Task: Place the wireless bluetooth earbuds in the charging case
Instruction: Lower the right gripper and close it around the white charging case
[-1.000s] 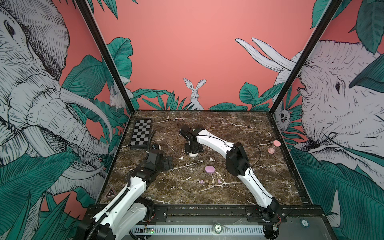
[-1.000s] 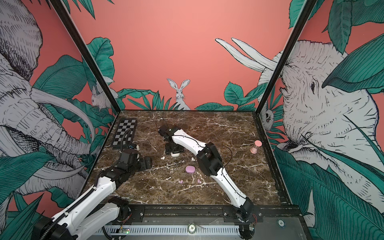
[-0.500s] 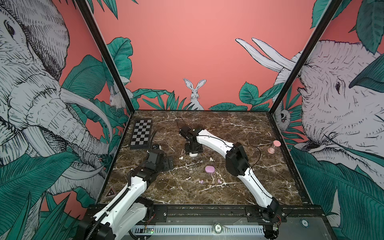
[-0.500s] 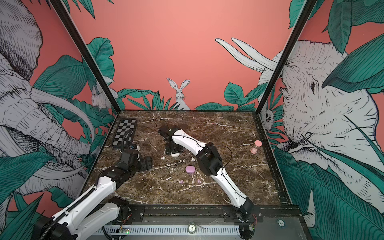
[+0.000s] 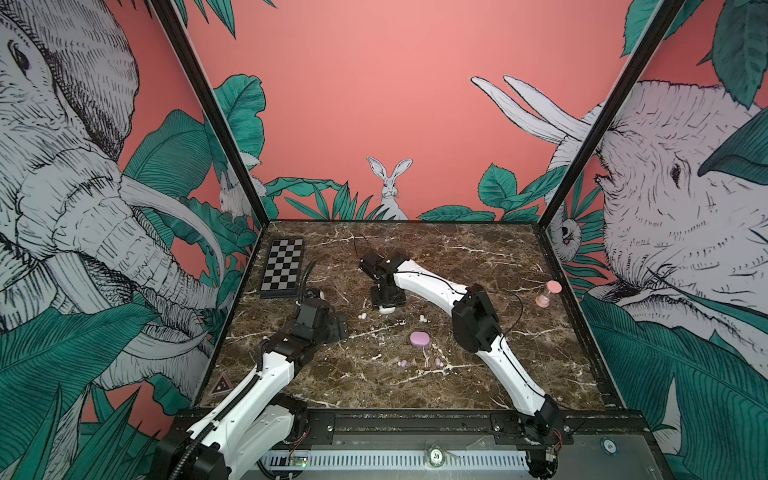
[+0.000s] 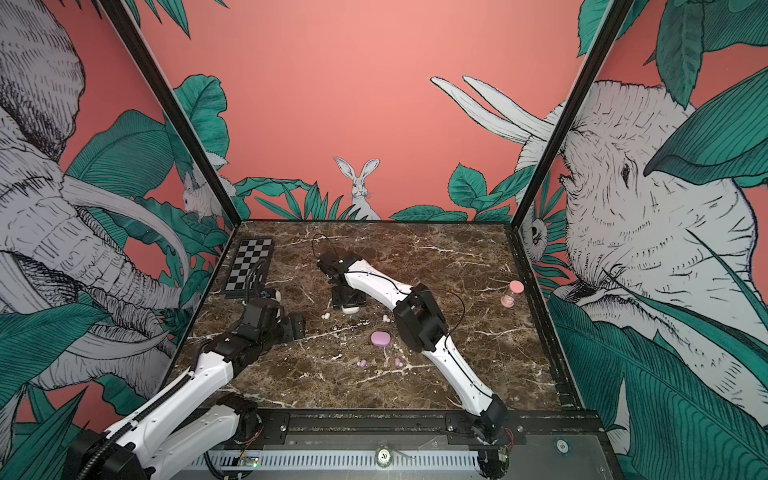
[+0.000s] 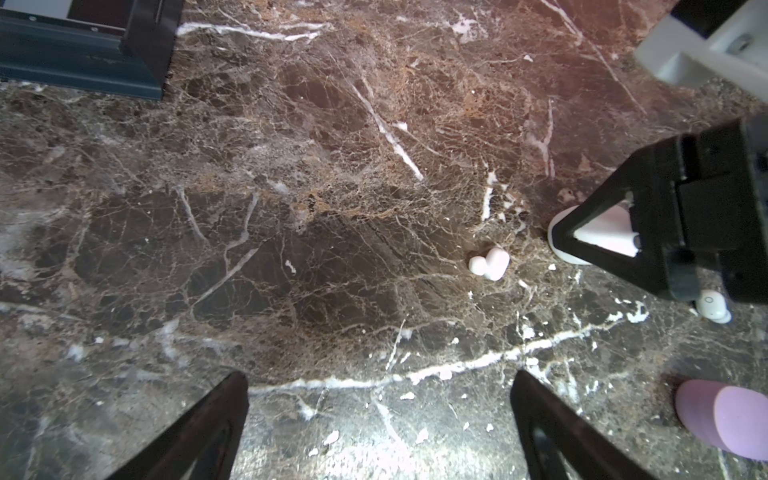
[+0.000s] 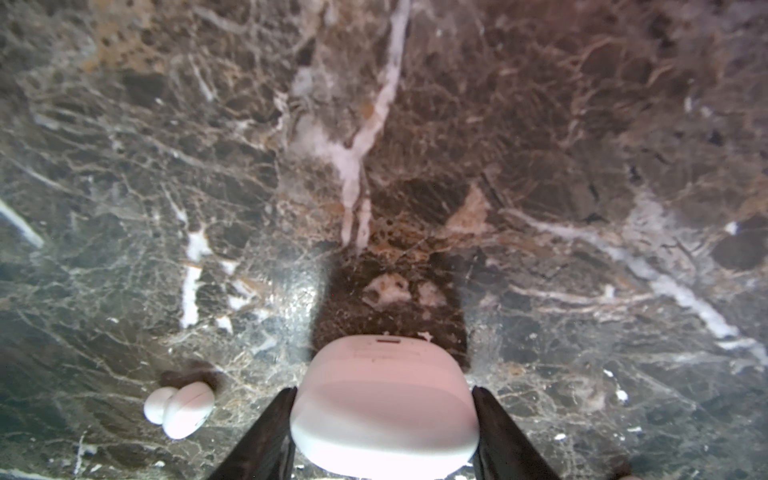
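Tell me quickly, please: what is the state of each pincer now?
Left pincer: open, holding nothing.
Right pincer: closed on the white charging case.

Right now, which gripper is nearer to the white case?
Right. The right gripper straddles the white case, flanking both sides; the left gripper hangs open, well apart from it.

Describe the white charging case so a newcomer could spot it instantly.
On the marble table, follow the right arm to its pincer. The white charging case sits between the fingers; the other oval case is lilac, and nearby buds are far smaller.
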